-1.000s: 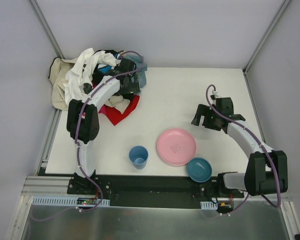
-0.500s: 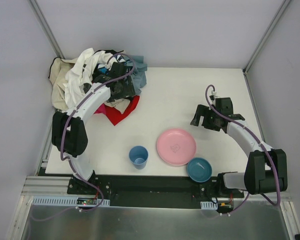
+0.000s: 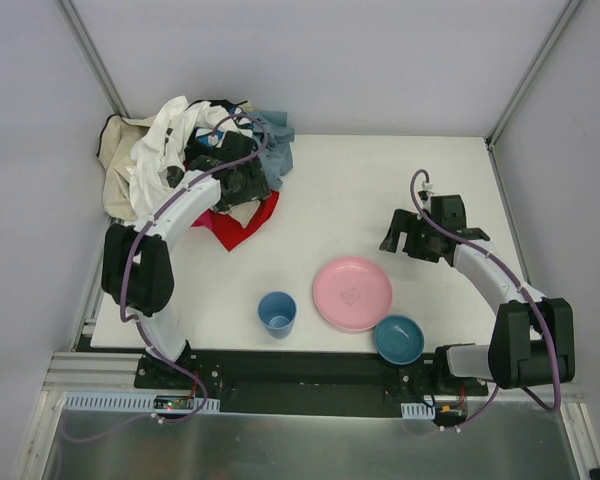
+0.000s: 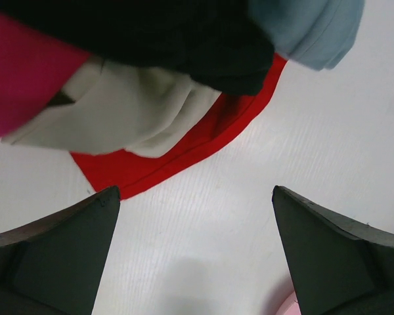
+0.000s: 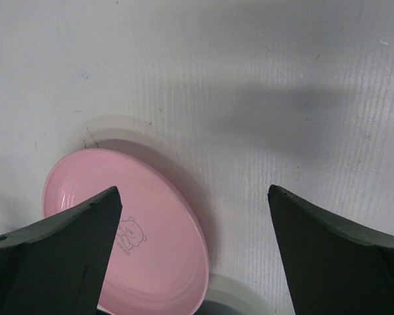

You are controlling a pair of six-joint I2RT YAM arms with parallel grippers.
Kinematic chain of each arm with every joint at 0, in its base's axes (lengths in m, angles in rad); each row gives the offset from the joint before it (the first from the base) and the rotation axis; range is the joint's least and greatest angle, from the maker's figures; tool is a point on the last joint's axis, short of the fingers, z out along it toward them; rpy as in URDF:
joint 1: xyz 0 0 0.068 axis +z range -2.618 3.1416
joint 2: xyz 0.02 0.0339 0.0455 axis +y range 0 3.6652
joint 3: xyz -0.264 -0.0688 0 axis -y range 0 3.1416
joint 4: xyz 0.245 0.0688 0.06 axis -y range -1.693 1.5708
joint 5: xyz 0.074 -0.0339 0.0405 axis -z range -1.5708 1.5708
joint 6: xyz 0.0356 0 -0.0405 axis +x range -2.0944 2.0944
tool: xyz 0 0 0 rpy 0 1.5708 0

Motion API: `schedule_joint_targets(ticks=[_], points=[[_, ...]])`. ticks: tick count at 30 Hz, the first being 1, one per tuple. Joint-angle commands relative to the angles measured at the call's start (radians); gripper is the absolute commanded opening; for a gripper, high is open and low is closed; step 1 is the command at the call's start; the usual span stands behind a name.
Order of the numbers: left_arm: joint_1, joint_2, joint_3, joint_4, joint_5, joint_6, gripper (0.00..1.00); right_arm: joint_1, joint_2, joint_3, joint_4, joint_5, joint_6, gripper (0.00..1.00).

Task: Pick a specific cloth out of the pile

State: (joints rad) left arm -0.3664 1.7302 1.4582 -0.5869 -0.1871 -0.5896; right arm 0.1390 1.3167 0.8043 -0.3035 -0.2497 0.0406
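Note:
The red cloth (image 3: 246, 224) lies flat on the table at the near edge of the pile (image 3: 165, 150), partly under cream and black garments. In the left wrist view the red cloth (image 4: 184, 154) shows as a curved strip below a cream garment (image 4: 118, 111), with black and grey-blue fabric above and magenta at the left. My left gripper (image 3: 242, 184) hovers over that pile edge; it (image 4: 194, 193) is open and empty, above bare table just short of the red cloth. My right gripper (image 3: 405, 240) is open and empty, and its wrist view shows it (image 5: 194, 190) above the table by the pink plate.
A pink plate (image 3: 352, 293) sits mid-table and shows in the right wrist view (image 5: 151, 230). A blue cup (image 3: 277, 312) and a teal bowl (image 3: 398, 338) stand near the front edge. The pile spills over the table's back-left corner against the wall.
My left arm swung its elbow to the left and its gripper shifted slightly nearer and left along the pile's front edge. The right arm has not moved.

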Motion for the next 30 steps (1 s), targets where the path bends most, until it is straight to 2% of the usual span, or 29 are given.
schedule_joint_targets(ticks=[1,11,23,26,30], points=[[0.001,0.087,0.112,0.033,0.012,0.027,0.99,0.001,-0.013,0.045,-0.009,-0.011,-0.002,0.96],[0.020,0.281,0.315,0.048,0.015,0.054,0.99,0.002,0.004,0.068,-0.029,-0.005,-0.010,0.96],[0.040,0.430,0.458,0.056,-0.025,0.116,0.99,0.002,0.061,0.087,-0.036,-0.008,-0.010,0.96],[0.052,0.462,0.468,0.055,-0.028,0.126,0.92,0.002,0.072,0.092,-0.039,-0.011,-0.010,0.96],[0.066,0.482,0.472,0.055,-0.014,0.126,0.69,0.001,0.079,0.098,-0.045,-0.013,-0.010,0.96]])
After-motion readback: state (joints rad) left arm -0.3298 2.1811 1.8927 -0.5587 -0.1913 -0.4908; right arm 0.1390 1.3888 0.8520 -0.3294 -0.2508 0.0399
